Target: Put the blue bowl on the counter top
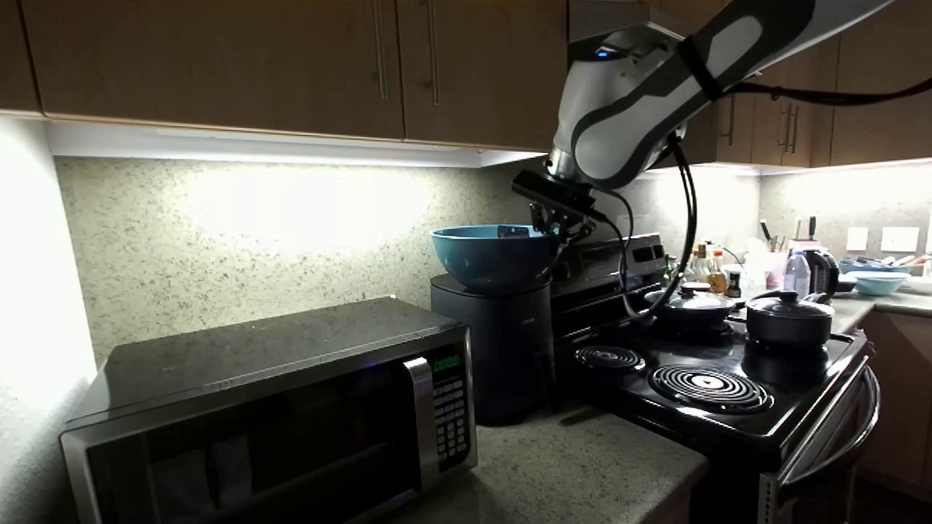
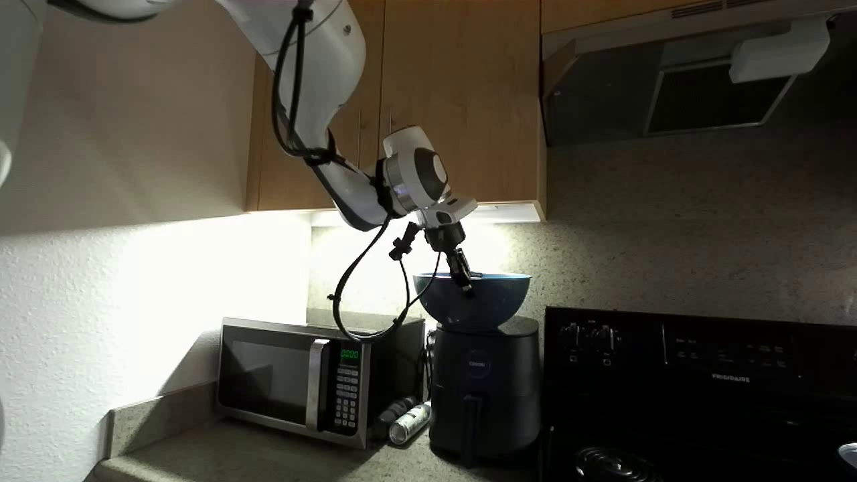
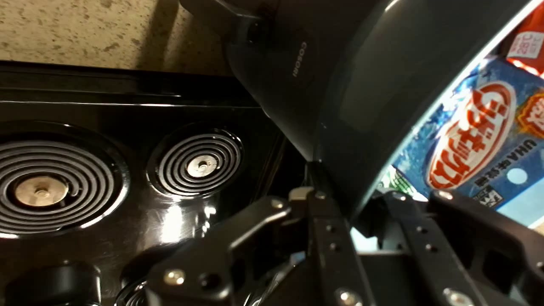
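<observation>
My jaws are clenched on the rim of the blue bowl (image 1: 495, 260), one outside the wall and one inside. I have the bowl on top of the black air fryer (image 2: 505, 388), which stands on the counter (image 1: 582, 466) beside the microwave (image 2: 268, 381). In both exterior views I can hardly make out the inner jaw's tip, and the arm (image 2: 335, 60) is cut off by the frame edge. My wrist view crops the bowl and a red packet (image 3: 527, 46) in it. Between microwave and fryer I see a silvery can (image 2: 410, 423), its print too small. I can read COSORI on the fryer, FRIGIDAIRE on the stove (image 2: 703, 402), UHA plus red Japanese lettering on a blue packet (image 3: 480, 140), what looks like 28°C on the red one, and green digits, seemingly zeros, on the microwave.
</observation>
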`<state>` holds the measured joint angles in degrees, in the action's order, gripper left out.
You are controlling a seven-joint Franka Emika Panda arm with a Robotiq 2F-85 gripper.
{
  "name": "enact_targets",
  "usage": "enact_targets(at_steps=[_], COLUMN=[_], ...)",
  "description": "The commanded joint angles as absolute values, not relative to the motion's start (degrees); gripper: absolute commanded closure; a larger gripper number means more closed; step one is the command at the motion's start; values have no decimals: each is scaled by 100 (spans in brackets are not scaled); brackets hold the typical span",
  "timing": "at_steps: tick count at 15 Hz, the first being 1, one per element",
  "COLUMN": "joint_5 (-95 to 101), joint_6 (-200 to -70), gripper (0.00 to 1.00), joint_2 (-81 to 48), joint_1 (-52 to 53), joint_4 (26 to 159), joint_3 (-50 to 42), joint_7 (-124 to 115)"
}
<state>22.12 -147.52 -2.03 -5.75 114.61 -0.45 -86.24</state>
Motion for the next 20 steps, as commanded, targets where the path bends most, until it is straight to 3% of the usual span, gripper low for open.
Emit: enact_targets(at_steps=[1,10,20], joint_5=[1925,2052,1390], joint_6=[-14570,-14508,-14822], gripper=[92,92,91], joint_2=[837,393,937], joint_1=[-463,-502,-428], joint_4=[12442,12161,13400], joint_3=[-168,-110,-49], joint_7=[-8131,-8292,-8309])
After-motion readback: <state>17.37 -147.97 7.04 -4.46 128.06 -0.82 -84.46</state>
